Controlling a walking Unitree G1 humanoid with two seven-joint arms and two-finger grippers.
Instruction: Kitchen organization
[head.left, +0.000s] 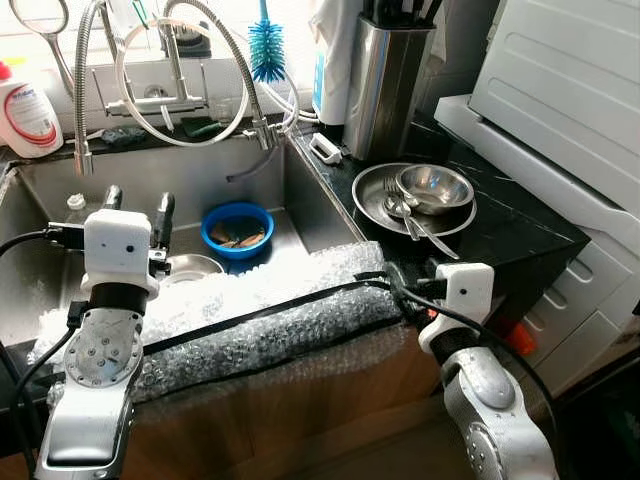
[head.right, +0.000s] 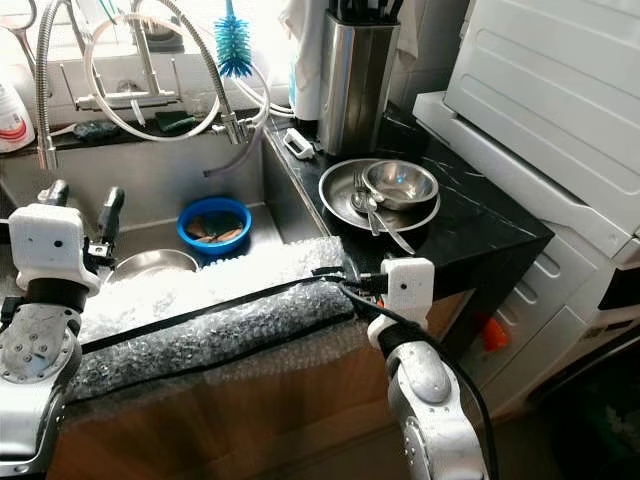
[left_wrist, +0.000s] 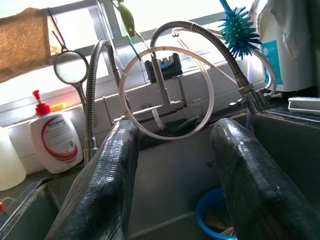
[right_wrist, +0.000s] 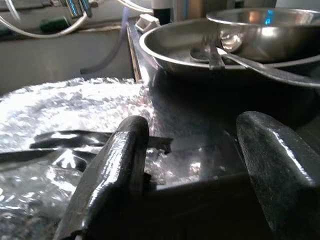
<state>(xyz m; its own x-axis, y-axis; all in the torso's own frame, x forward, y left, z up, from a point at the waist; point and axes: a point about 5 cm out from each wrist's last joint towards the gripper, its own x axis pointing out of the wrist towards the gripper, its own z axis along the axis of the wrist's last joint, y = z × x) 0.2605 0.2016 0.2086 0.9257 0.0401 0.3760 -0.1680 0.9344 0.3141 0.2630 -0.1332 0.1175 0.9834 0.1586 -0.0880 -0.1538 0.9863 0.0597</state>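
Steel sink (head.left: 60, 200) with a blue bowl (head.left: 237, 228) on its floor, brownish scraps inside; a steel bowl (head.left: 190, 267) sits just beside it, partly hidden behind the padded front edge. Bubble wrap (head.left: 270, 310) taped with a black strip covers the sink's front rim.

On the black counter (head.left: 520, 225) right of the sink: a wide steel pan (head.left: 375, 200), shiny, shallow, holding a smaller steel bowl (head.left: 433, 186) tilted against its far side, plus a fork and spoons (head.left: 405, 215) with handles sticking out over the near rim. Tall steel utensil holder (head.left: 385, 85) stands behind the pan. Blue bottle brush (head.left: 266, 45) hangs by the spring-neck faucet (head.left: 175, 70); soap bottle (head.left: 25, 115) on the sill at left.

Left gripper (head.left: 137, 215) hovers over the sink, fingers (left_wrist: 107, 190) spread, nothing between them. Right gripper (right_wrist: 195, 170) is low at the counter's front edge, near the pan, fingers (right_wrist: 117, 170) spread wide, empty.
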